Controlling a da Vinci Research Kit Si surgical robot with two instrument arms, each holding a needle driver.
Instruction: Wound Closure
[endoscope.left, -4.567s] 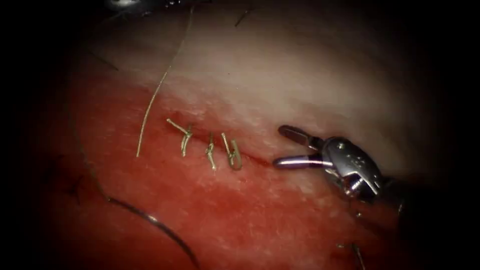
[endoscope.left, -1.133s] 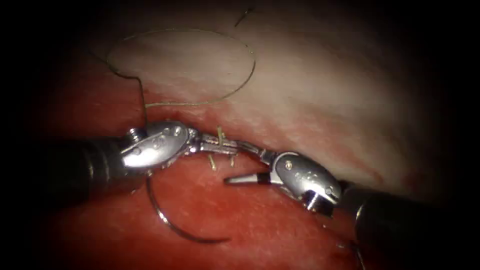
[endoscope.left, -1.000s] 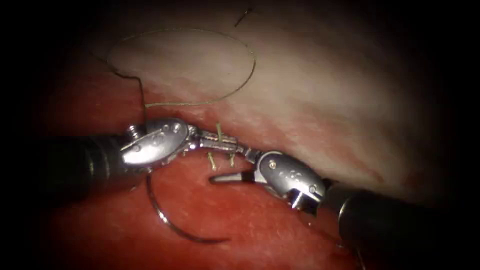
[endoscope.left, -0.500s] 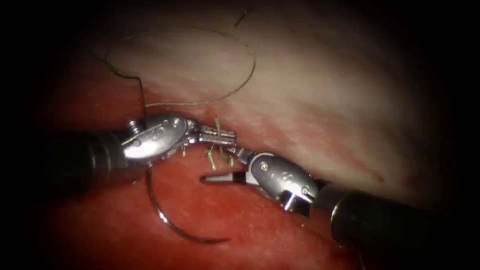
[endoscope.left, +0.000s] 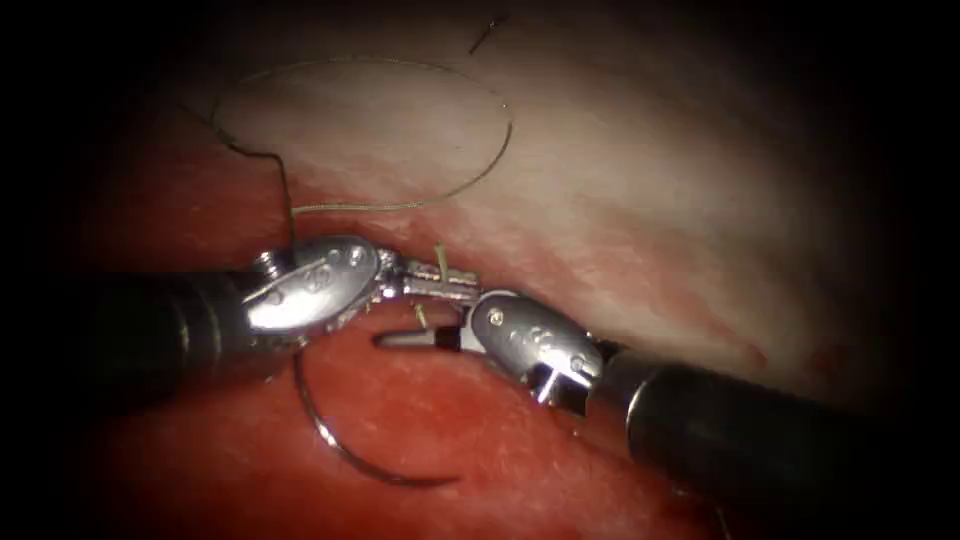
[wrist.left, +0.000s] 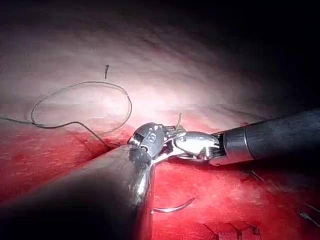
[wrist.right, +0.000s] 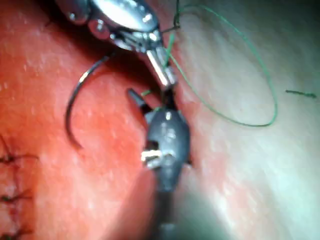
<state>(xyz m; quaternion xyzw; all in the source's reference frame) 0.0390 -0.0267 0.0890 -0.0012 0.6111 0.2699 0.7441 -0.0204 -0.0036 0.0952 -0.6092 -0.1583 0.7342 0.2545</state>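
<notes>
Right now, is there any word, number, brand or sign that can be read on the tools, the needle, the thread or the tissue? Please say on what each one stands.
None can be read.
Left tool: bare metal with small round holes on its wrist, no letters.
Right tool: the same, small dots, no writing.
Needle, lying free on the tissue below the cut: no mark.
Thread, looped above the cut: no mark.

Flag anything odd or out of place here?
The curved steel needle lies loose on the red-stained tissue, held by neither gripper. The left gripper and the open right gripper crowd the stitches at the cut.
</notes>
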